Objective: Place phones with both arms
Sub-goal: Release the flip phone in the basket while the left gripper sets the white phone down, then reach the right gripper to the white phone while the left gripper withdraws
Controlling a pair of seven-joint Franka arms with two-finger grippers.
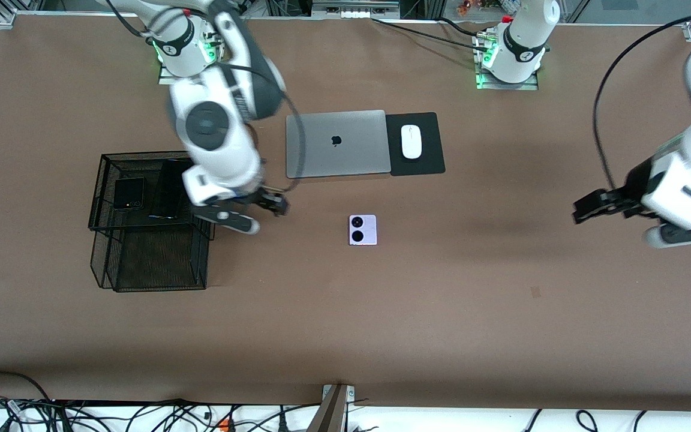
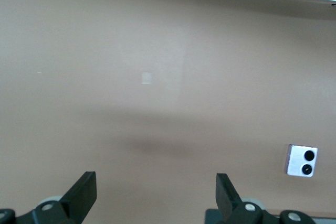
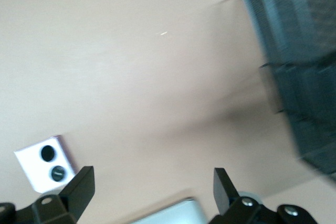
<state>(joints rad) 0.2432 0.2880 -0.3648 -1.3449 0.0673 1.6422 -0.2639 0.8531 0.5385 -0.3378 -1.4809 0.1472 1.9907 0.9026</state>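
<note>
The lilac-white phone (image 1: 362,230) with two round black lenses lies flat on the brown table, nearer the front camera than the laptop. It also shows in the left wrist view (image 2: 301,160) and the right wrist view (image 3: 44,162). The long black phone (image 1: 170,189) and the small folded black phone (image 1: 128,193) lie in the black mesh basket (image 1: 141,225). My right gripper (image 1: 273,204) is open and empty above the table between the basket and the lilac phone. My left gripper (image 1: 585,209) is open and empty over bare table at the left arm's end.
A closed silver laptop (image 1: 336,143) lies farther from the front camera than the lilac phone. Beside it a white mouse (image 1: 411,141) rests on a black pad (image 1: 415,144). The mesh basket (image 3: 299,66) has a lower tier toward the front camera.
</note>
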